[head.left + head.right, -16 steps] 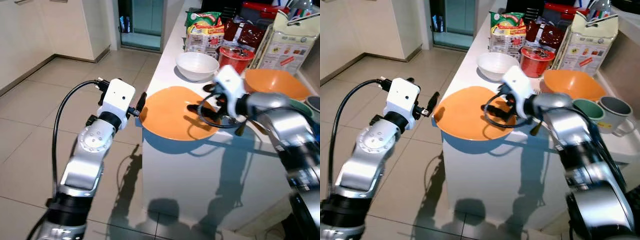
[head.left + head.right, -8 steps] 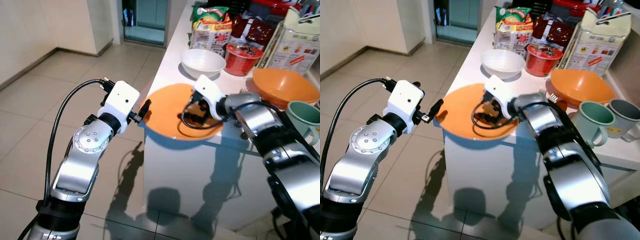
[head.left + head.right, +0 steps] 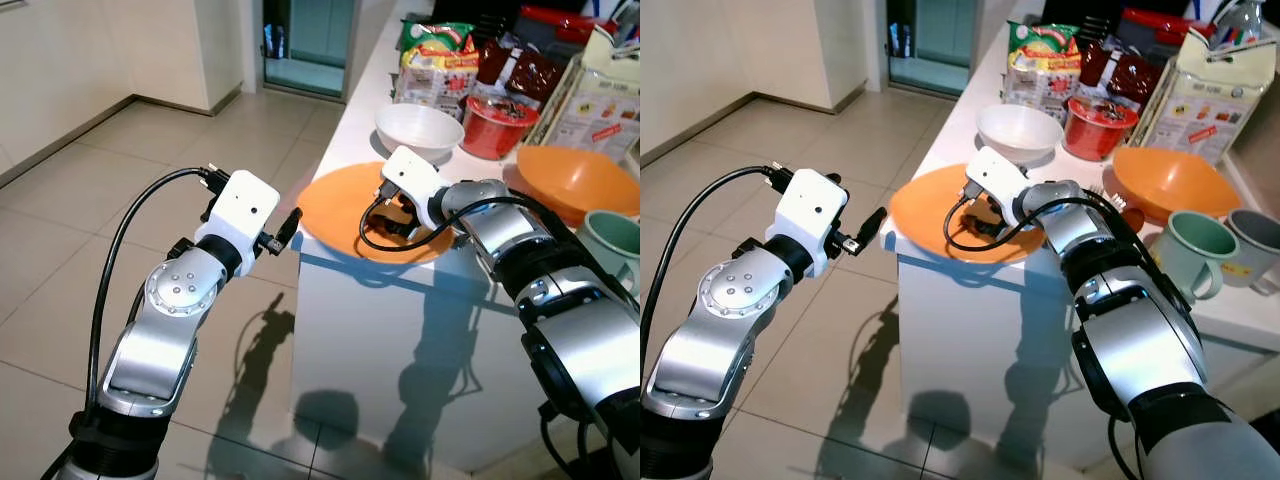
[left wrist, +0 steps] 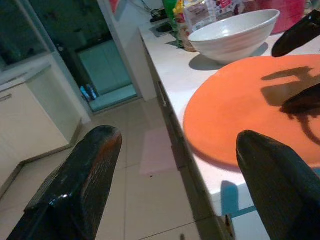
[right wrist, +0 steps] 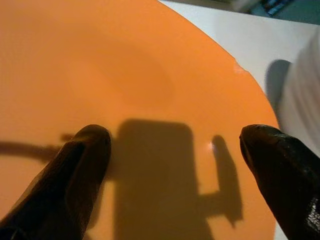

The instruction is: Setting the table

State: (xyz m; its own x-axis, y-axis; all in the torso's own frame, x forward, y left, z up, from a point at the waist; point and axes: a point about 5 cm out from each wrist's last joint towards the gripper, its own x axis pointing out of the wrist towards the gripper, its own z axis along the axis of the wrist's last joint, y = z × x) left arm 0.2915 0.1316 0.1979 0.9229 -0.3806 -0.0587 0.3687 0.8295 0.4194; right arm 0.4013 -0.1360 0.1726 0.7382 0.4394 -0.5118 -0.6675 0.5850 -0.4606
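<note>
Right pincer (image 3: 392, 212) is held over the orange plate (image 3: 345, 205), its fingers spread apart with nothing between them. Left pincer (image 3: 290, 227) is poised just off the tabletop (image 3: 940, 150) edge at the plate's 9 o'clock, fingers likewise parted and empty. At the plate's 12 o'clock a white bowl (image 3: 419, 130) is seen; at 3 o'clock an orange bowl (image 3: 575, 180) is placed, with a green mug (image 3: 1180, 243) near it.

Bright, sharp — hard overhead shadows
</note>
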